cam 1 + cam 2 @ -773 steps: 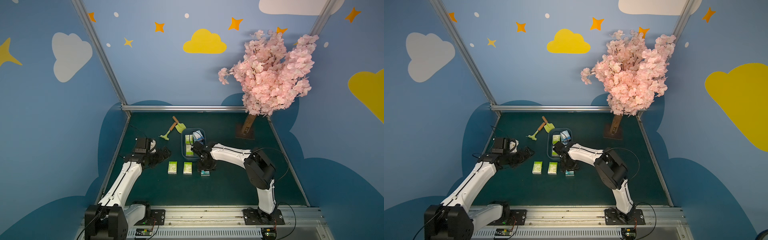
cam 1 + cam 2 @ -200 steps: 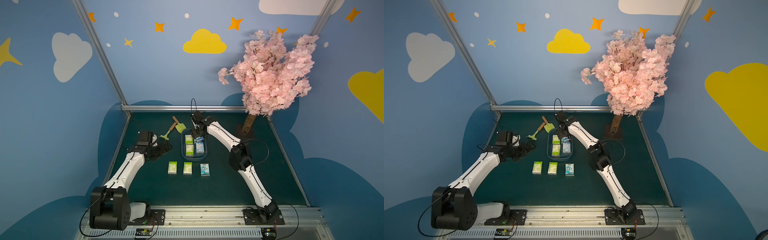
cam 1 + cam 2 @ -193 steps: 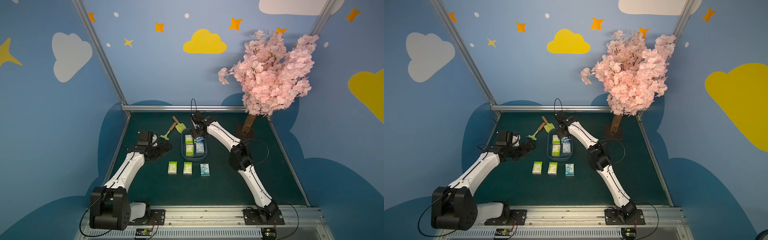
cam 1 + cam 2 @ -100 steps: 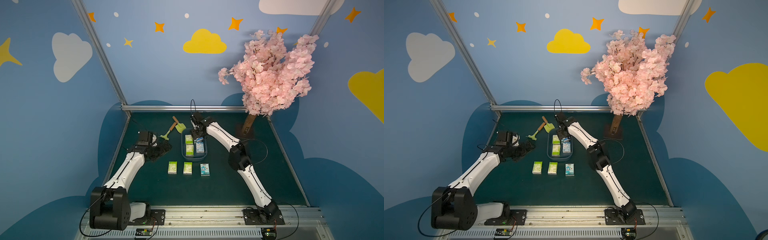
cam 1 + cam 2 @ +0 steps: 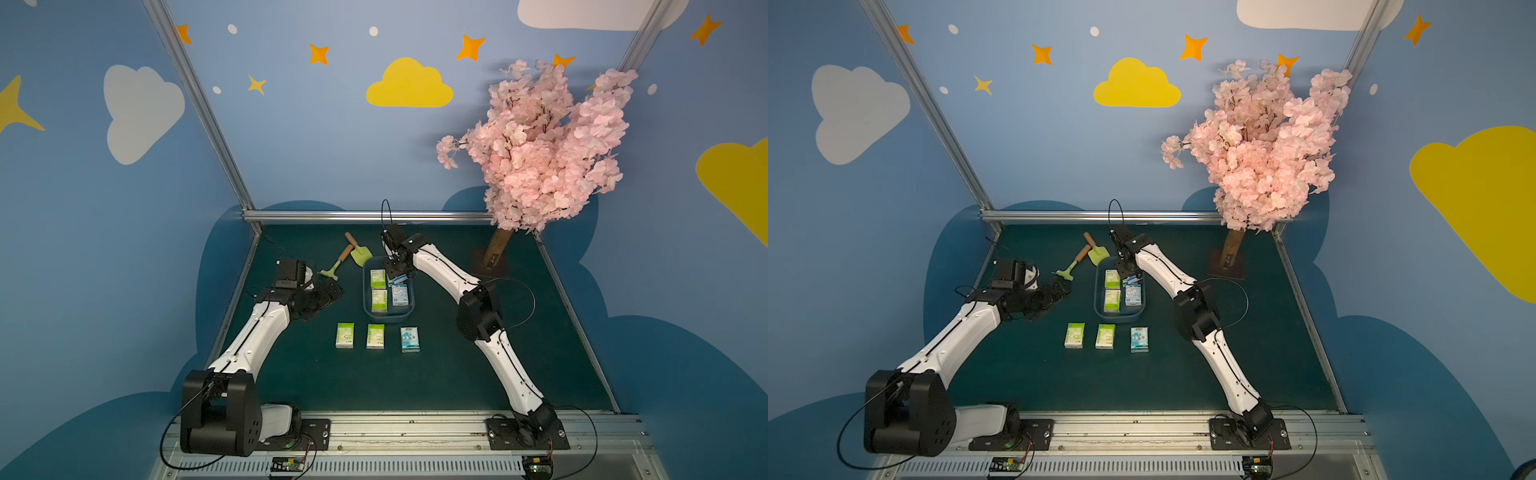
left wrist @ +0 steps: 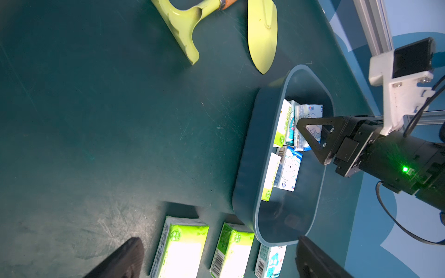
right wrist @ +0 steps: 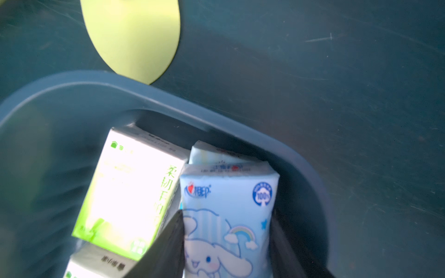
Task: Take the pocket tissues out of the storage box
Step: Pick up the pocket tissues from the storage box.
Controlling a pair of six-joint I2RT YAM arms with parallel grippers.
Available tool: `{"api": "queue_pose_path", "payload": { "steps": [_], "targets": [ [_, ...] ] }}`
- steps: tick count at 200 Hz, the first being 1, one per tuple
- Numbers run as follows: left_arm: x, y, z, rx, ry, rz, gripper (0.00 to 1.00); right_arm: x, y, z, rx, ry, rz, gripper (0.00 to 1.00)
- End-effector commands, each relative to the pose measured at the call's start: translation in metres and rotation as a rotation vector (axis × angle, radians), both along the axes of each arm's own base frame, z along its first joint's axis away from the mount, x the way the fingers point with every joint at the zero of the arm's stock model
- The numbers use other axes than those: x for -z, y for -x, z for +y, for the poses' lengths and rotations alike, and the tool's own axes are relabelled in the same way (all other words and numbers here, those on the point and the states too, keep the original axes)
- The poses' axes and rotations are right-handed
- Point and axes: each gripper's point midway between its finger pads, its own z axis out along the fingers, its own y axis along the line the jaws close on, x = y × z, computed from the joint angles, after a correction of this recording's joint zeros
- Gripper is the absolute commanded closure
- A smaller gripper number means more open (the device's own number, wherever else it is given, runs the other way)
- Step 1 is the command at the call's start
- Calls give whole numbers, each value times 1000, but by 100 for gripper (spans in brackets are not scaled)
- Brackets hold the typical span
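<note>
As the box holds packets | right hand straddles blue packet for lifting, grip uncertain | left hand wide

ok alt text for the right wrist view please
A light blue cartoon-bunny tissue packet is pinched between the jaws of the right gripper inside the blue storage box. A green-and-white packet lies beside it, a yellow-green shovel blade outside the rim.
</note>
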Motion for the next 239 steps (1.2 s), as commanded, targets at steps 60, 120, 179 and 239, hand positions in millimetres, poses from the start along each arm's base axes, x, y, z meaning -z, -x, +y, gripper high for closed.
{"api": "queue_pose_path", "payload": {
  "steps": [60,120,179,239],
  "targets": [
    [-17,-4,3,-13,-5,-45,0,-56,18,-1,24,-110,13,48],
    [-25,-3,1,-13,9,-62,0,-85,30,-15,55,-135,7,48],
    [-26,0,-5,-12,30,-67,0,-104,58,-51,106,-110,19,49],
    [-19,6,-13,-2,39,-55,0,-99,106,-106,155,-40,82,49]
  ]
}}
